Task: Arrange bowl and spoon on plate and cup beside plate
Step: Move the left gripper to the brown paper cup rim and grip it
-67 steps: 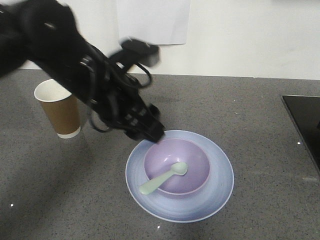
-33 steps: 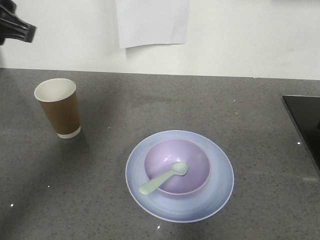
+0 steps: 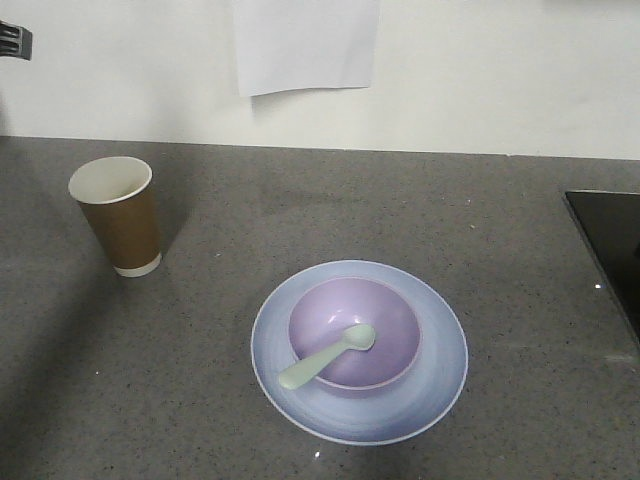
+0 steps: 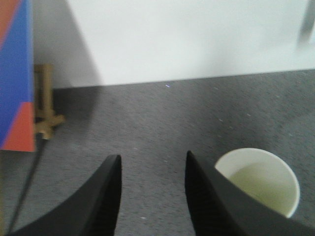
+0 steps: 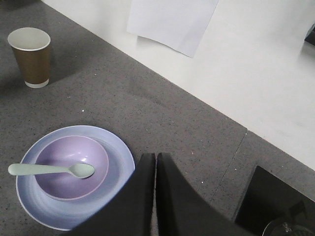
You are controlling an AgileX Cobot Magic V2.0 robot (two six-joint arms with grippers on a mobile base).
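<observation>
A pale blue plate [image 3: 440,385] lies on the grey counter with the lavender bowl [image 3: 385,315] standing on it. The mint-green spoon [image 3: 325,357] rests in the bowl, its handle over the near-left rim. The brown paper cup [image 3: 119,217] stands upright to the far left, well apart from the plate. My left gripper [image 4: 151,158] hangs open and empty above the counter, the cup [image 4: 258,181] just right of its fingers. My right gripper [image 5: 155,155] is shut on nothing, right of the plate [image 5: 115,147], bowl [image 5: 51,184] and spoon [image 5: 51,169].
A black panel [image 3: 608,240] sits at the counter's right edge. A white wall with a paper sheet [image 3: 305,42] runs behind. In the left wrist view a blue and orange board [image 4: 15,73], a wooden piece [image 4: 45,105] and a cable [image 4: 22,191] stand at the far left.
The left arm has pulled up and away from the bowl's far-left rim and out to the upper left, nearly leaving the front view. Plate, bowl, spoon and cup have not moved.
</observation>
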